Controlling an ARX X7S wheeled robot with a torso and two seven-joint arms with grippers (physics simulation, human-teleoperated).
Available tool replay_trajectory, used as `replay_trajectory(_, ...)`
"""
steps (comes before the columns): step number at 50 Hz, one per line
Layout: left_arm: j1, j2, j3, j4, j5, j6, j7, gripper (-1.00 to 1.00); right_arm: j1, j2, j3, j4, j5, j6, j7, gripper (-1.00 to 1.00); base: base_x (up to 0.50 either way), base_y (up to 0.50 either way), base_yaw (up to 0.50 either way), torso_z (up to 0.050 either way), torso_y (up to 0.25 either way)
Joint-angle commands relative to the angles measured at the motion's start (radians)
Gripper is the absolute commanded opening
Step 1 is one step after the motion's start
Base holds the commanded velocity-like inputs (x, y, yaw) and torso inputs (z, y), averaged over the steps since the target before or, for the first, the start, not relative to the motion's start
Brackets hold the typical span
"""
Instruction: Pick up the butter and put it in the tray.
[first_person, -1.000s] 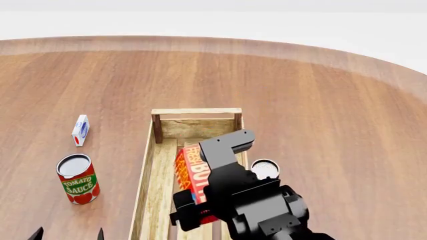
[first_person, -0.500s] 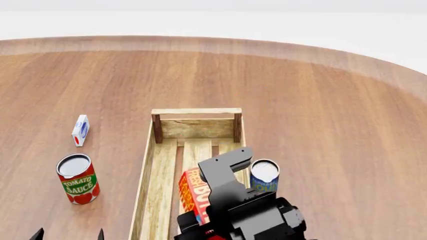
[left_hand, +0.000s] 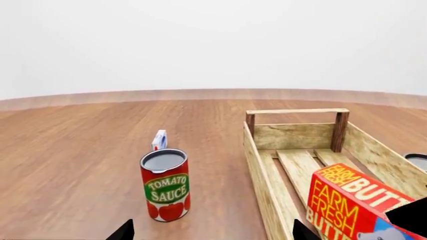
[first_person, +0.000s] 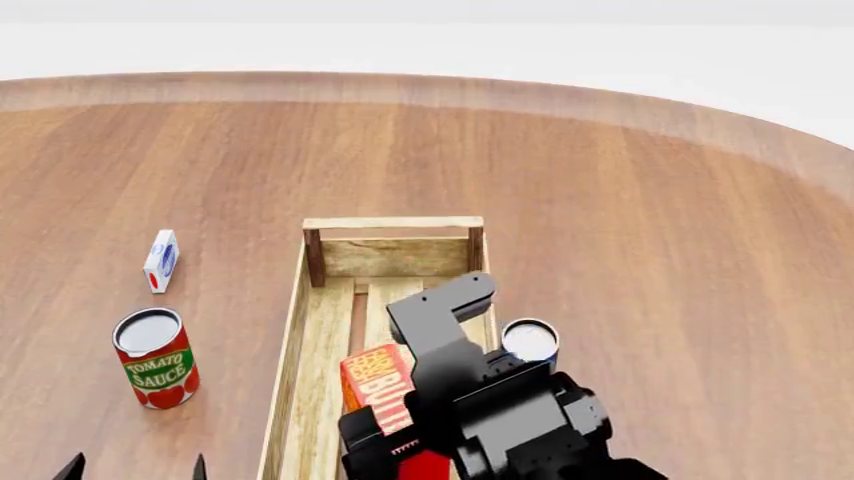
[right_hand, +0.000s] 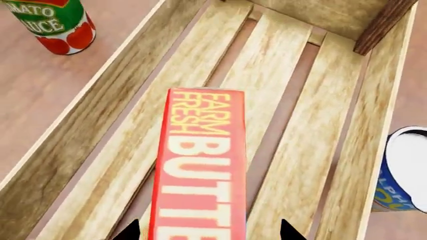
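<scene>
1. Wide round wooden tabletop (first_person: 641, 220) under plain white surroundings, curved edge at the far side.
2. One tray (first_person: 296, 340), long pale slatted crate with a raised handle bar at the far end; same tray in the left wrist view (left_hand: 257, 150) and the right wrist view (right_hand: 80, 130).
3. One butter (first_person: 378, 388) box, red-orange with white and yellow lettering, tilted above the tray's slats, between the tray's long walls; seen from the left wrist (left_hand: 347, 200) and from the right wrist (right_hand: 200, 160).
4. Two cans: one tomato sauce can (first_person: 155, 358) standing upright outside the tray, on the far side of it from the right gripper; one blue-labelled can (first_person: 530, 343) just beside the tray's other wall, close to the right gripper.
5. One small white carton (first_person: 160, 260) beyond the tomato sauce can, well apart from the butter.
6. Right gripper (right_hand: 208, 231) over the tray; fingers (right_hand: 130, 231) showing as two dark tips either side of the butter's near end, spread wider than the box and not pinching it.
7. Left gripper (left_hand: 210, 231) low and near, away from the tray's contents; two dark tips of its fingers (left_hand: 123, 231) set well apart, nothing between them, touching nothing.
</scene>
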Motion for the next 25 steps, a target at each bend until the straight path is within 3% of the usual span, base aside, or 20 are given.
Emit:
replay_trajectory(1,-0.001,-0.002,-0.002,-0.004,-0.008,0.005,-0.002,1.00,0.114,0.059,0.028,-0.096,0.058,-0.005,-0.026,1.00,0.00,0.00,0.00,0.000,0.000)
replay_trajectory(3,-0.002,-0.001,-0.002,-0.006,-0.010,0.007,-0.001,1.00,0.129,0.146,0.051,-0.258,0.090,0.026,0.062,1.00,0.00,0.00,0.00,0.000,0.000)
replay_trajectory(7,-0.004,-0.001,0.001,-0.005,-0.011,0.005,-0.001,1.00,0.132,0.206,0.067,-0.357,0.105,0.024,0.085,1.00,0.00,0.00,0.00,0.000,0.000)
replay_trajectory(15,-0.010,-0.003,0.004,-0.001,-0.010,-0.002,-0.004,1.00,0.128,0.184,0.070,-0.279,0.091,-0.013,0.033,1.00,0.00,0.00,0.00,0.000,0.000)
replay_trajectory(19,-0.010,-0.007,0.004,0.007,-0.013,-0.006,-0.006,1.00,0.115,0.222,0.086,-0.345,0.101,-0.035,0.037,1.00,0.00,0.00,0.00,0.000,0.000)
replay_trajectory(22,-0.006,-0.013,-0.001,0.020,-0.020,-0.007,-0.008,1.00,0.059,0.355,0.156,-0.593,0.136,-0.131,0.161,1.00,0.00,0.00,0.00,0.000,0.000)
replay_trajectory(25,-0.007,-0.016,-0.007,0.028,-0.025,-0.006,-0.010,1.00,-0.065,0.479,0.211,-0.837,0.037,-0.378,0.377,1.00,0.00,0.00,0.00,0.000,0.000)
